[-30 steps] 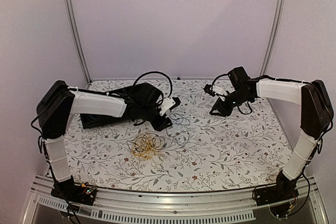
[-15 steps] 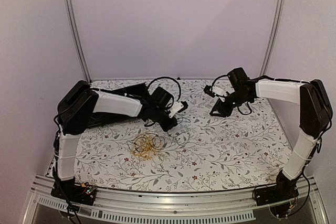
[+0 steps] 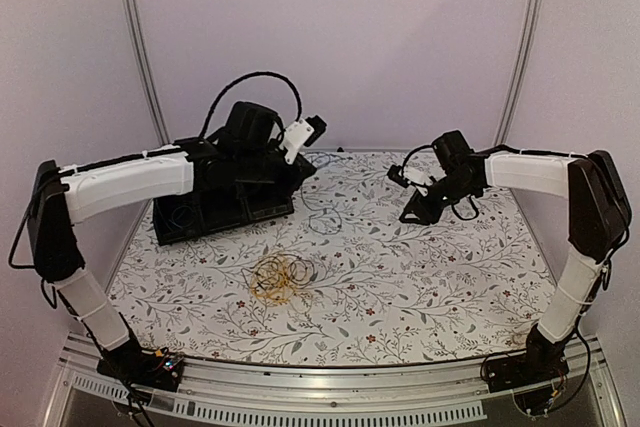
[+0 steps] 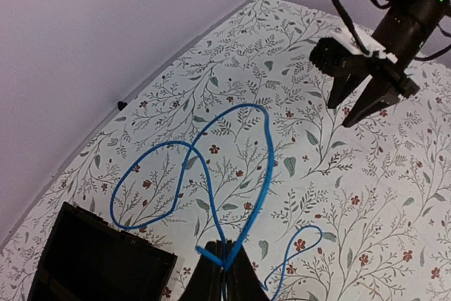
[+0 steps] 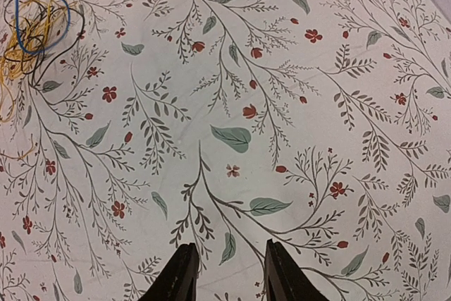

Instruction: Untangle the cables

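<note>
1. Left gripper (image 4: pixel 224 273): closed tight on the blue cable (image 4: pixel 270 153), which is pinched at the very tips; held high over the table (image 3: pixel 450 277), upper centre of the top view.
2. Blue cable: two loose loops are seen above the tips in the left wrist view. The rest is judged to hang down toward the lower centre of the top view.
3. Yellow coil (image 3: pixel 280 279): lies flat on the table, below the left gripper in the top view. The blue strand crosses it at the upper left of the right wrist view.
4. Right gripper (image 5: pixel 225 273): partly open, nothing held; the coil lies to its lower left in the top view, well apart.
5. Relation for the next pull: the cable's long axis is judged to run from the left gripper down to its own loop near mid-table.
</note>
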Action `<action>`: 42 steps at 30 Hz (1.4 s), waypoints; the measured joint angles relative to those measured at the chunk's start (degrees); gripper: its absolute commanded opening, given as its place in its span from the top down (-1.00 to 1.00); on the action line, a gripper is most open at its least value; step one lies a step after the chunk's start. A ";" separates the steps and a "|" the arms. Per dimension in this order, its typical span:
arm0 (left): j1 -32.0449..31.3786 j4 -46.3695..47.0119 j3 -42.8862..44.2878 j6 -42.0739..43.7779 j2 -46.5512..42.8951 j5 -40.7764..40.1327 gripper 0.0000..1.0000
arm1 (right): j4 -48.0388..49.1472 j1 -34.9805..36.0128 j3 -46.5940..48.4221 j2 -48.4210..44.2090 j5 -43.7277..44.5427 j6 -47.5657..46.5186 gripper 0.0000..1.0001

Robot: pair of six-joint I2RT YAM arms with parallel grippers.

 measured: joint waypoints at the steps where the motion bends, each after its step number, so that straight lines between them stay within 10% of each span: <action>1: 0.68 -0.31 -0.07 -0.33 -2.21 -0.42 1.00 | 0.00 0.00 0.00 0.15 0.00 -0.02 0.28; 17: 21.11 -8.57 -10.75 -1.86 -23.58 -18.71 1.00 | -0.55 0.00 0.00 0.81 -0.07 -0.22 0.31; 30: 33.66 -1.51 -20.98 0.37 -22.64 -36.83 1.00 | -1.16 0.00 0.00 1.03 -0.26 -0.46 0.32; 42: 35.76 4.55 -22.12 -2.47 -13.18 -35.23 1.00 | -2.08 0.00 0.02 1.03 -1.03 -0.85 0.33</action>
